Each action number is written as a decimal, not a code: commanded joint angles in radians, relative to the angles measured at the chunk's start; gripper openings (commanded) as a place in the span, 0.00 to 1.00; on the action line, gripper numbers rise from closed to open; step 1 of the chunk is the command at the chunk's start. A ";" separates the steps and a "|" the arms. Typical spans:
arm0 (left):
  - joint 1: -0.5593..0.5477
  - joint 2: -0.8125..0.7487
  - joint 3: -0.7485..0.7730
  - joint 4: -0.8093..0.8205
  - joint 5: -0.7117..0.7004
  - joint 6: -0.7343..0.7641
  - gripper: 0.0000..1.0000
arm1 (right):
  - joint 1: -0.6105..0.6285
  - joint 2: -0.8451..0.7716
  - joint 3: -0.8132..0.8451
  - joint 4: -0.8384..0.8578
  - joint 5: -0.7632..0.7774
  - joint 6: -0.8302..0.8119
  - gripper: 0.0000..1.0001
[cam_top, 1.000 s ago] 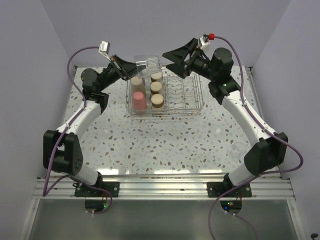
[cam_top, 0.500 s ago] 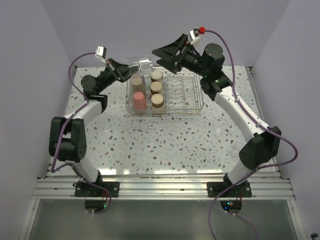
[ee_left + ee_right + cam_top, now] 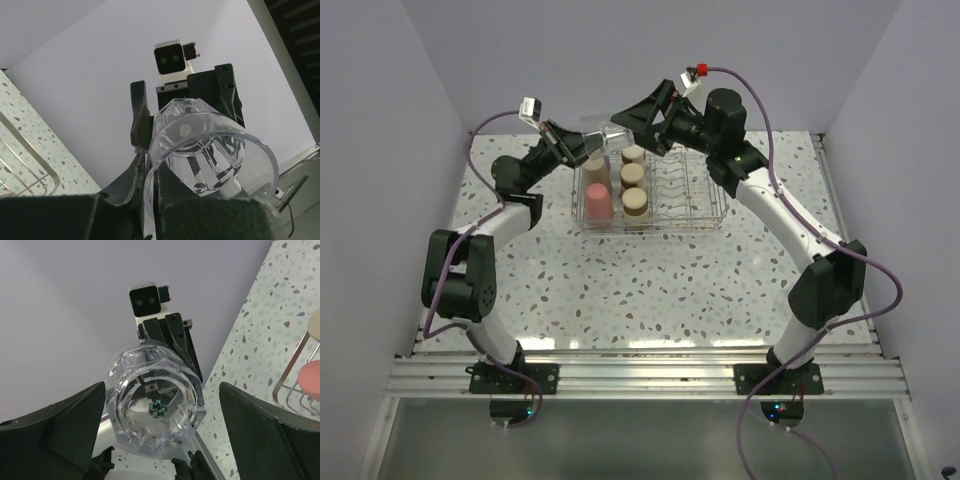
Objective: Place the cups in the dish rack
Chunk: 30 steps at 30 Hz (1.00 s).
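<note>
The right claw (image 3: 632, 128), jaws wide apart, has swung in around the clear cup (image 3: 157, 407) that the left claw (image 3: 150, 200) clamps by its rim, so a handover looks likely.

cup (image 3: 603, 136) | between left pincer (image 3: 582, 145), right pincer (image 3: 627, 130) | (far side of dish rack (image 3: 708, 192))

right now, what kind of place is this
Probably a robot test cell: a left arm and right arm bolted to an aluminium rail, plain walls around a speckled tabletop, a wire dish rack.
</note>
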 commanded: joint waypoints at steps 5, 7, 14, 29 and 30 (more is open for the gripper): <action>-0.042 0.074 0.009 0.434 -0.111 -0.166 0.00 | 0.006 0.046 0.093 -0.042 -0.010 -0.034 0.98; -0.045 0.064 0.002 0.425 -0.115 -0.151 0.00 | 0.005 0.054 0.095 -0.028 -0.019 -0.028 0.98; -0.082 0.082 0.015 0.416 -0.160 -0.108 0.00 | -0.003 0.046 0.123 -0.078 -0.050 -0.040 0.98; -0.162 0.073 -0.029 0.411 -0.175 -0.077 0.00 | -0.015 0.005 0.075 0.010 -0.021 0.029 0.68; -0.160 0.067 -0.035 0.408 -0.181 -0.076 0.00 | -0.015 0.008 0.072 0.018 -0.022 0.038 0.56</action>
